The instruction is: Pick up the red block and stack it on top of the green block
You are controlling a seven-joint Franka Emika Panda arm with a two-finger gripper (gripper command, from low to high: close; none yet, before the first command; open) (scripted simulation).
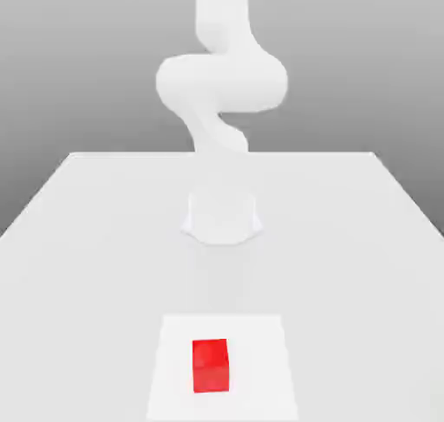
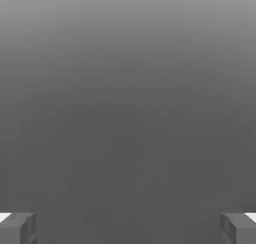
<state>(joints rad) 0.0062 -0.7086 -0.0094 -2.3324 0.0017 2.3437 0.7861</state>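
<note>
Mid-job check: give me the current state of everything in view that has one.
Red block: resting flat on a pale square patch of the table, not gripped.
Gripper: open wide, nothing between its fingers.
Arm: folded above the table's far side, apart from the block.

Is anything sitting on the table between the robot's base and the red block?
No. In the exterior view, bare white table runs from the robot's base to the red block, which rests on a lighter square patch.
</note>
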